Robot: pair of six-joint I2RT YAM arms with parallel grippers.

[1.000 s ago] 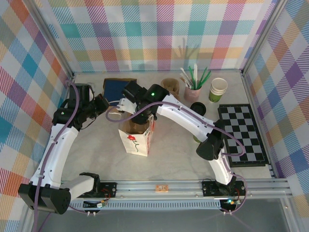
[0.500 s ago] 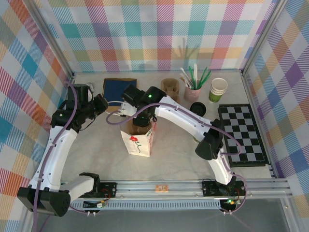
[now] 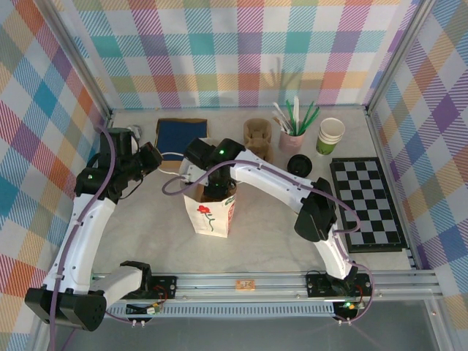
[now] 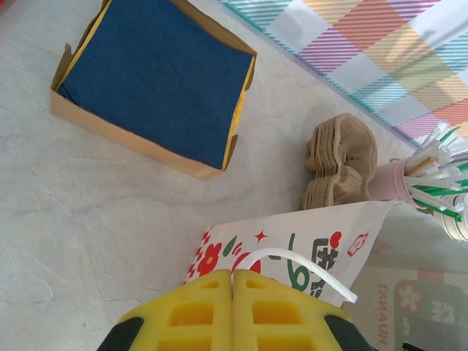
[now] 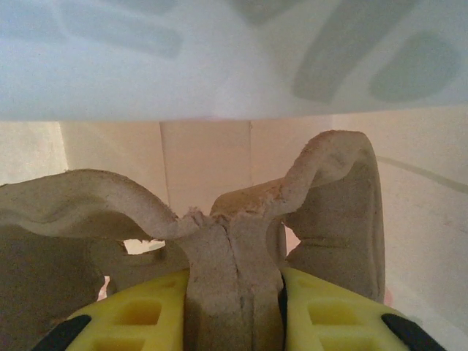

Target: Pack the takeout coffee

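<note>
You have a pale marbled table [image 3: 270,234] inside plaid walls [image 3: 219,51]: one white bag [image 3: 208,216], one blue box [image 3: 180,134], one black lid [image 3: 298,164]. Left gripper [image 4: 232,278] pinches the bag's handle [image 4: 278,251]; right gripper [image 5: 234,281] pinches a pulp carrier [image 5: 336,205] inside. Where the takeout coffee stands, you cannot tell.

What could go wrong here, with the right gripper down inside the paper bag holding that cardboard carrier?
The right gripper pinches the pulp carrier by its thin centre ridge inside the white bag, so it could tilt or snag on a wall. The left gripper is shut only on the thin handle; a push from the right arm might tip the bag or tear that handle.
</note>
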